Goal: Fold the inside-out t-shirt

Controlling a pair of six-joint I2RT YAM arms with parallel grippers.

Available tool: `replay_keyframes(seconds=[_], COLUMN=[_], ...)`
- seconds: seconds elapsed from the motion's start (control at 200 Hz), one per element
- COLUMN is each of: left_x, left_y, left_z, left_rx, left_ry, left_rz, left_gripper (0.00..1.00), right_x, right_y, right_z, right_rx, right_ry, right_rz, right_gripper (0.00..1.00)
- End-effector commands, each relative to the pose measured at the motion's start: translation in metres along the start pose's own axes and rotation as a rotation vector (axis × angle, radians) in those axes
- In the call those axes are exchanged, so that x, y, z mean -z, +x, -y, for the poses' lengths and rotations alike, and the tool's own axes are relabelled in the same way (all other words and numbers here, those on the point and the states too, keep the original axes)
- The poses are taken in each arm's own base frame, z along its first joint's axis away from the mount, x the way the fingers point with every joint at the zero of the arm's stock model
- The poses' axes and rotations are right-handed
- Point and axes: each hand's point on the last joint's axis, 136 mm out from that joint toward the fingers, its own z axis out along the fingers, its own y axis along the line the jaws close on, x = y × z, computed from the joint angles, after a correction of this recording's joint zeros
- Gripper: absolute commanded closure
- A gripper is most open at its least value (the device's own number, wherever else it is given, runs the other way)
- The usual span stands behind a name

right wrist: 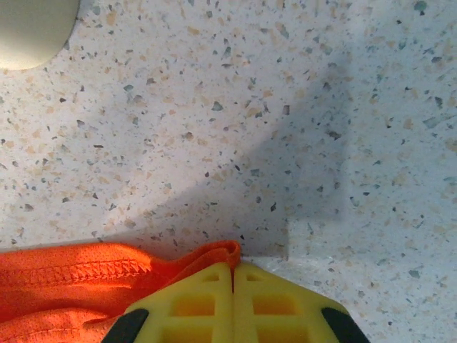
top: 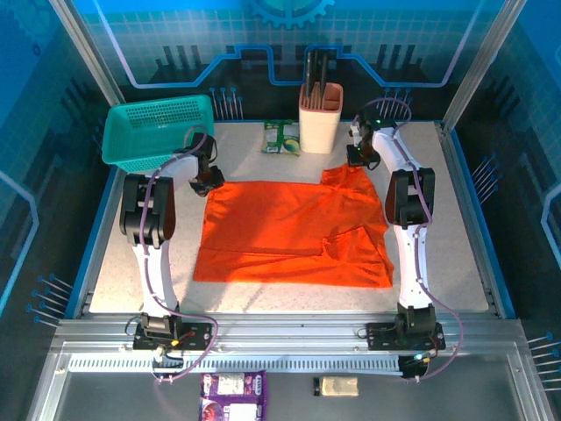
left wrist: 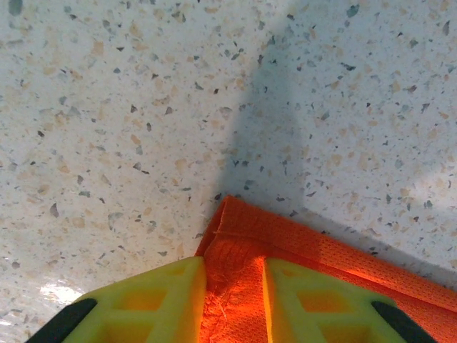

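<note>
Lying spread flat in the middle of the speckled desk [top: 456, 263], the inside-out t-shirt [top: 289, 232] has the left end effector part open over its far left corner, while the right end effector [right wrist: 233, 267] is closed tight on the bunched far right corner.

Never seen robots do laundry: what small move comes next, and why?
Probably close the left gripper on the far left corner: its fingers are still apart there, while the right gripper seems to pinch the other far corner of the t-shirt, which lies spread flat.
</note>
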Motion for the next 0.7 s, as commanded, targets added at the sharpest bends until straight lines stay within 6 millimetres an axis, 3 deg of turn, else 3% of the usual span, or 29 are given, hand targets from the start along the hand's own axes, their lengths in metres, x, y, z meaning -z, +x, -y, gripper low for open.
replay_keyframes(seconds=[0.0,0.365,0.695], left_x=[0.001,-0.008,-0.006], left_y=[-0.025,-0.032,-0.035], left_z=[-0.006,-0.006,-0.003], left_rx=[0.059,0.074,0.080], left_ry=[0.006,-0.005,0.014], left_rz=[0.064,0.033,0.043], left_gripper=[0.70,0.68,0.95], right_x=[0.026,0.027,0.037], right_y=[-0.003,-0.003,-0.003], right_z=[-0.009,-0.011,-0.010], right_rx=[0.015,0.015,0.016], right_ry=[-0.002,-0.011,-0.005], right_rz=[0.017,0.015,0.028], right_gripper=[0.99,1.00,1.00])
